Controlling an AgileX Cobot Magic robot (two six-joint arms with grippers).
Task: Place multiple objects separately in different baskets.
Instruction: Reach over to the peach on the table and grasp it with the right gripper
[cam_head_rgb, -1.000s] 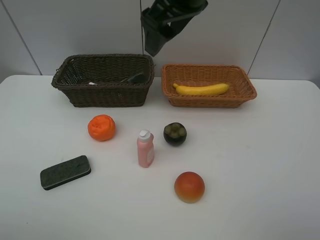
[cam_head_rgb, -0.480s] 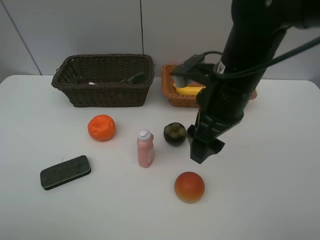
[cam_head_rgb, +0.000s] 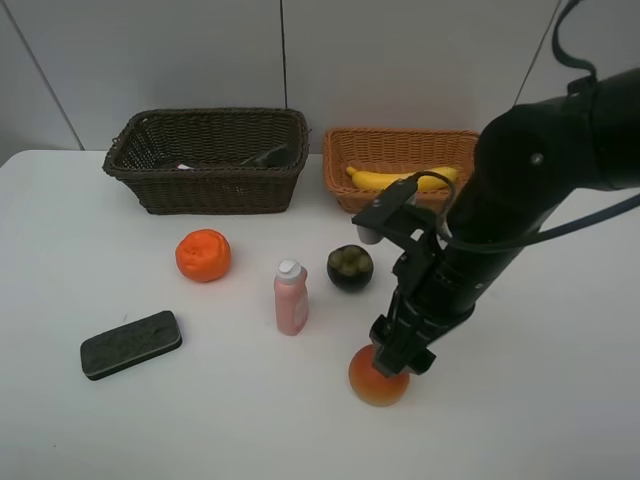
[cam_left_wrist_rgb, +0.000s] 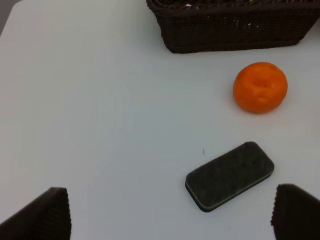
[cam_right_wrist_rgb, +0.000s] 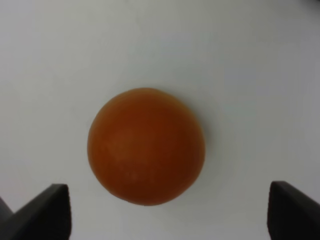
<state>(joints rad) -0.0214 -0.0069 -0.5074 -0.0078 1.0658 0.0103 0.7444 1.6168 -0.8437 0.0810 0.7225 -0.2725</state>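
The right gripper (cam_head_rgb: 402, 348), jaws wide and empty, has swung down over the red-orange fruit (cam_right_wrist_rgb: 146, 146), poised to grasp it.

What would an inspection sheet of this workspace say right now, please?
Surface: white table, no spills seen.
Job's things: banana in tan basket; dark basket contents unclear; orange, eraser, pink bottle, mangosteen and red-orange fruit loose on the table.
Clutter: nothing seen.
Grippers: right gripper open, over the red-orange fruit, holding nothing; left gripper open, above the table near the eraser, empty.
Cables: black cable looping off the right arm.
Surroundings: pale panelled wall behind.
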